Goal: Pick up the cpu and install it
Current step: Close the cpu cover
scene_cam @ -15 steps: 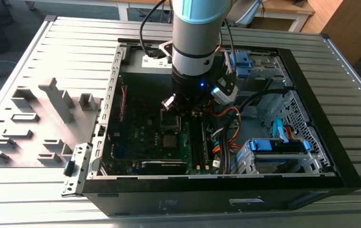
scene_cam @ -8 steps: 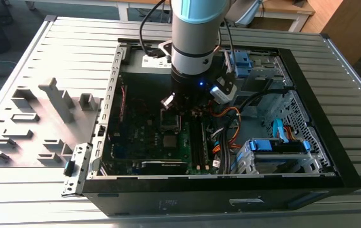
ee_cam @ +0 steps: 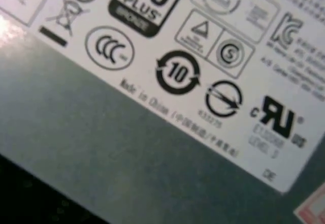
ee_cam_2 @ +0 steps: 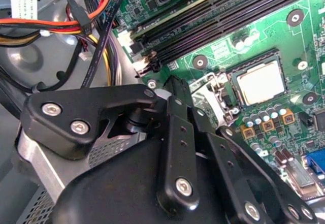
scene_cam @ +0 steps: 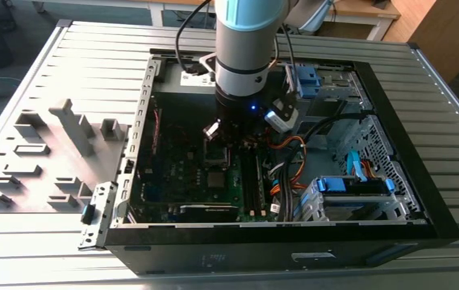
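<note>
CPU (ee_cam_2: 261, 83), small flat square chip with dull silver metal top: seated in dark square socket frame (ee_cam_2: 231, 76) on green motherboard (ee_cam_2: 299, 51) in the second wrist view, so placing looks done; whether locked down, cannot tell. Across the exterior view from its left: ribbed grey metal worktop (scene_cam: 68, 60) with grey block fixtures (scene_cam: 72, 127), then open black computer case (scene_cam: 410, 199) holding motherboard, orange and black cables (scene_cam: 289, 145), blue-tabbed drive bays (scene_cam: 354, 187). Black claw (ee_cam_2: 175, 89) just beside socket, apart from chip, gripping nothing; closed.
</note>
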Available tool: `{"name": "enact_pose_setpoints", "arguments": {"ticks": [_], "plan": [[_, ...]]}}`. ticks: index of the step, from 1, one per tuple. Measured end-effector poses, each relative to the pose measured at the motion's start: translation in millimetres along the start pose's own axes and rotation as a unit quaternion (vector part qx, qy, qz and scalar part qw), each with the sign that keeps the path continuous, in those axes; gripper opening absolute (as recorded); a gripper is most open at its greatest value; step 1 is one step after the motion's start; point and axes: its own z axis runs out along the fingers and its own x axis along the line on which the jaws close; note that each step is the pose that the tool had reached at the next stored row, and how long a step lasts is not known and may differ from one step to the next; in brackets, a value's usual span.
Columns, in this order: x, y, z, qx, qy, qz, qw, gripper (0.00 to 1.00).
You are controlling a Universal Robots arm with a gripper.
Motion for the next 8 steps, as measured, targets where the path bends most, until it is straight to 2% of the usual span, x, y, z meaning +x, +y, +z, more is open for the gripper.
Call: {"name": "enact_pose_setpoints", "arguments": {"ticks": [3,8], "plan": [[1.3,1.4,1.4,0.0011,-0.0005,0.0,1.0,0.11],[1.5,1.8,2.3,0.0009,-0.0012,0.0,1.0,0.11]]}}
